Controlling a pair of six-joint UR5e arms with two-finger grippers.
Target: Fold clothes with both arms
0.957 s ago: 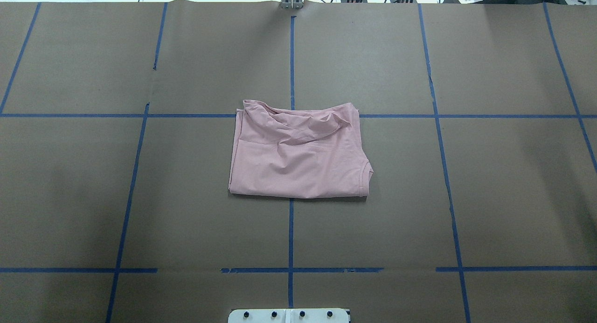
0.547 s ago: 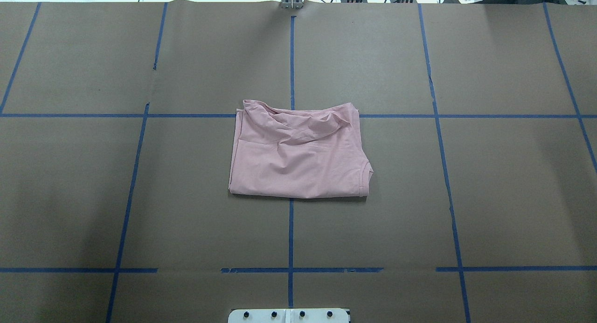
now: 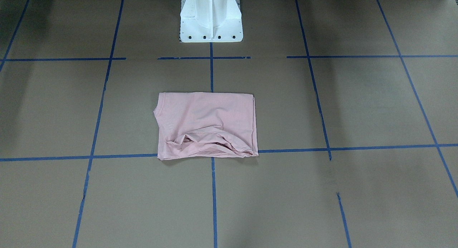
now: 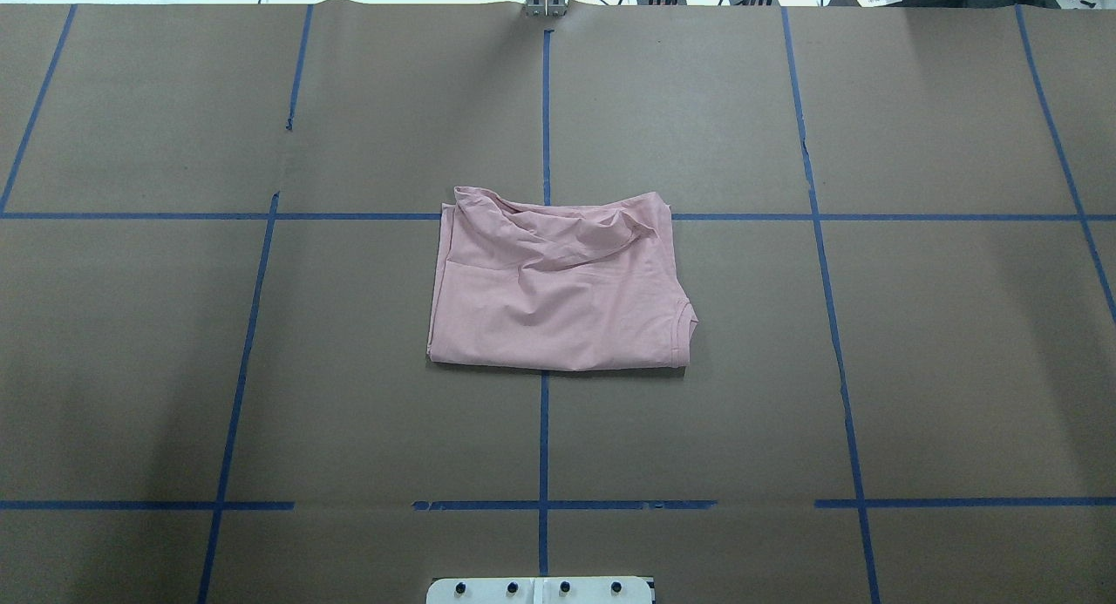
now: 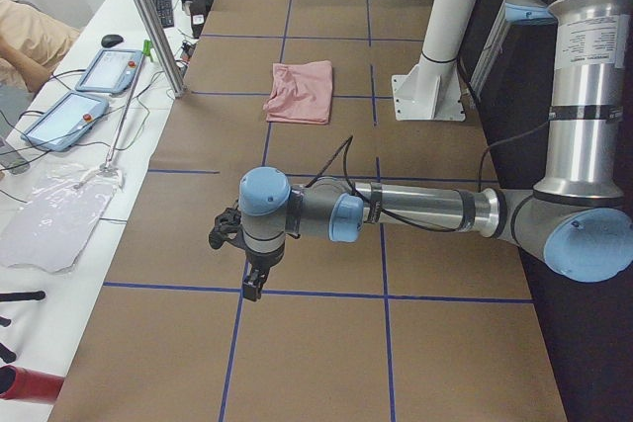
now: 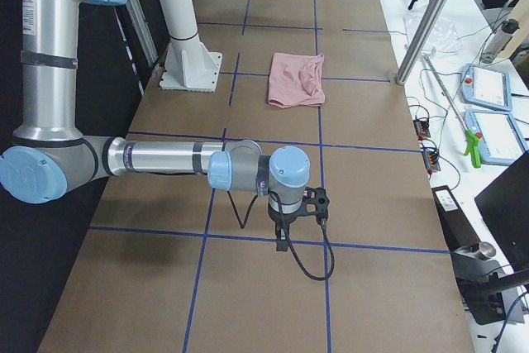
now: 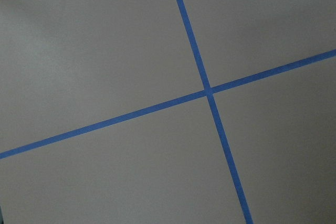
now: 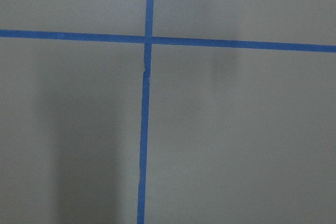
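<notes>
The T-shirt (image 4: 558,290) is lying mid-worktop (image 4: 872,369), covering a crossing of tape lines (image 4: 544,107), just in front of the pedestal base (image 3: 211,22). The left arm (image 5: 415,210) is reaching over the worktop's left end and the right arm (image 6: 165,159) over its right end, both well apart from the T-shirt.

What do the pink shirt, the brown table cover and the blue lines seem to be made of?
Pink shirt: soft matte knit fabric, probably cotton; it creases and drapes.
Brown table cover: likely kraft paper, matte, with seams and small tears.
Blue lines: seemingly painter's tape; strips break and misalign.
</notes>
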